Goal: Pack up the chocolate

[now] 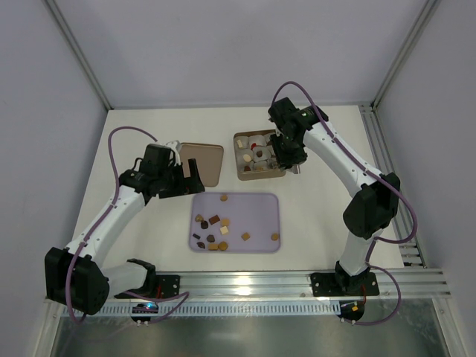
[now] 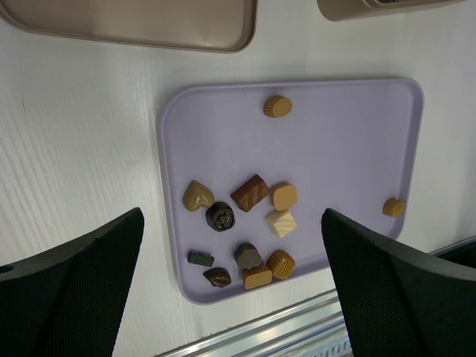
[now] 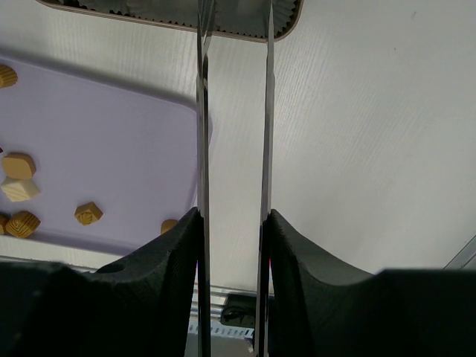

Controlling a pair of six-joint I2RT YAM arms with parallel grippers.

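Several pieces of chocolate [image 1: 216, 223] in dark brown, caramel and cream lie scattered on a lilac tray [image 1: 256, 204]. The left wrist view shows them as a cluster [image 2: 253, 193], with single pieces apart at the tray's edges. My left gripper [image 1: 190, 175] hovers open above the tray's left side, its fingers [image 2: 89, 282] wide apart and holding nothing. My right gripper [image 1: 286, 152] is over the right side of the gold-brown tin [image 1: 244, 172], holding thin metal tongs [image 3: 202, 111]. The tong arms stand apart with nothing seen between them, their tips reaching the tin's rim [image 3: 286, 30].
The tin holds white crinkled paper cups [image 1: 260, 154], some with pieces inside. Its lid [image 1: 202, 162] lies flat to the left, under my left wrist. An aluminium rail [image 1: 297, 279] runs along the near table edge. Grey walls close in the back and sides.
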